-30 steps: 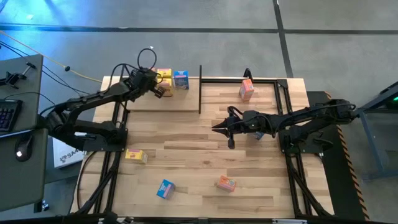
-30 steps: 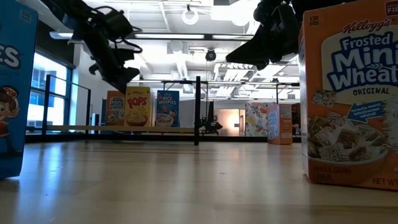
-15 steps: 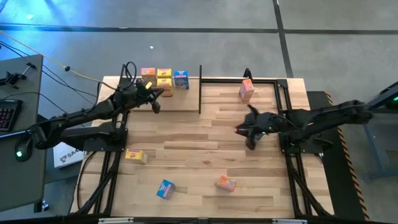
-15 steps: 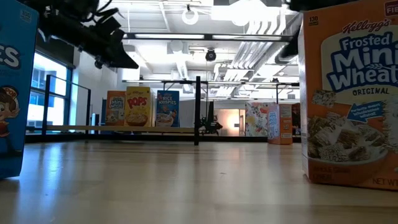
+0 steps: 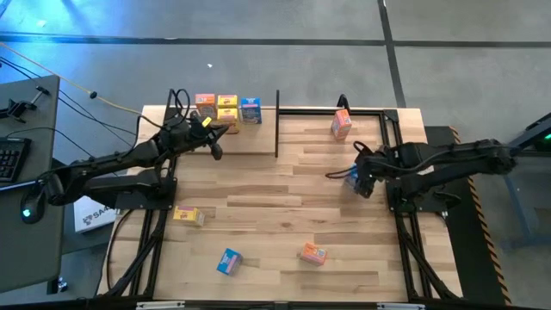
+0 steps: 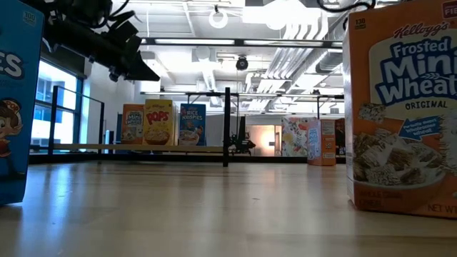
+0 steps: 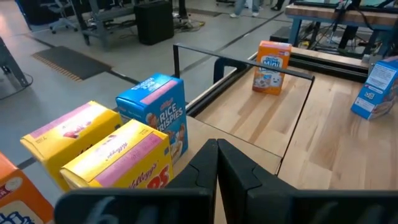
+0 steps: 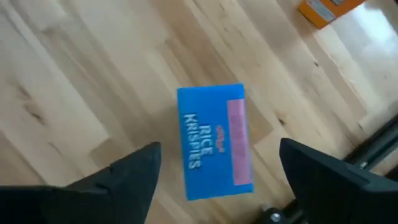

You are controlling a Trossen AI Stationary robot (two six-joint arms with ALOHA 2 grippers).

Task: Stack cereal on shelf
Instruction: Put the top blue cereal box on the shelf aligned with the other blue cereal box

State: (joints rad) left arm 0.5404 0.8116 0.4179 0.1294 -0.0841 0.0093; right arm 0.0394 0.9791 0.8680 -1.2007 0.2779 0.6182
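Note:
Four cereal boxes stand on the shelf's pale board (image 5: pixel 250 139): orange (image 5: pixel 205 101), two yellow (image 5: pixel 227 102) (image 5: pixel 227 116) and blue (image 5: pixel 250 109). My left gripper (image 5: pixel 215 143) hovers shut just in front of them; its wrist view shows the blue box (image 7: pixel 155 115) and the yellow boxes (image 7: pixel 118 162) ahead. My right gripper (image 5: pixel 357 179) is open and points down over a blue cereal box (image 8: pixel 214 140) standing upright on the table. Its fingers (image 8: pixel 134 177) stand on either side of the box, clear of it.
An orange box (image 5: pixel 341 123) stands upright in the right bay, in front of the black post (image 5: pixel 277 120). Blue and orange (image 5: pixel 312 254) boxes stand near the table's front edge, a yellow one farther back by the left rail. The black frame rails (image 5: pixel 392 138) run beside my right arm.
My left gripper has drawn back from the shelf boxes toward the table's near left, staying shut. My right gripper has gone toward the table's right edge, tipped from level to pointing down over the blue box, and opened.

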